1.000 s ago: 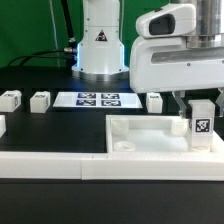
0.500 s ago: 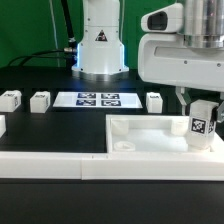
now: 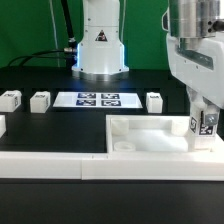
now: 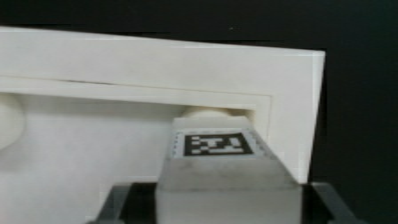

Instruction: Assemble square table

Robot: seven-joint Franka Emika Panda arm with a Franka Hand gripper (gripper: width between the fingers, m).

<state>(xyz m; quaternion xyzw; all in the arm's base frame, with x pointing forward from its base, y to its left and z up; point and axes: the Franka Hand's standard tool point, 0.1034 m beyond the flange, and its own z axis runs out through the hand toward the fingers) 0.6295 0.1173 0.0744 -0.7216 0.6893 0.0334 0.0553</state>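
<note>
The white tabletop (image 3: 150,135) lies flat by the desk's front edge. One tagged leg (image 3: 204,122) stands upright at its corner. Three loose legs (image 3: 10,99) (image 3: 40,100) (image 3: 155,101) sit farther back.

Lab bench, green bkgd.
Green backdrop (image 3: 25,25) behind matte black table (image 3: 50,125); dark cables (image 3: 62,22) hang at rear; marker board (image 3: 98,99) lies flat mid-table; light even, soft.

Four short white legs show: a first leg (image 3: 8,100), a second leg (image 3: 40,100) and a third leg (image 3: 155,101) standing loose, and a fourth leg (image 3: 206,126) clamped in the one gripper (image 3: 204,119). There is one square tabletop (image 3: 140,135), one long white rail (image 3: 40,165) and one marker board (image 3: 97,99). One more white piece (image 3: 2,125), cut off at the exterior view's left edge, cannot be told by kind.
</note>
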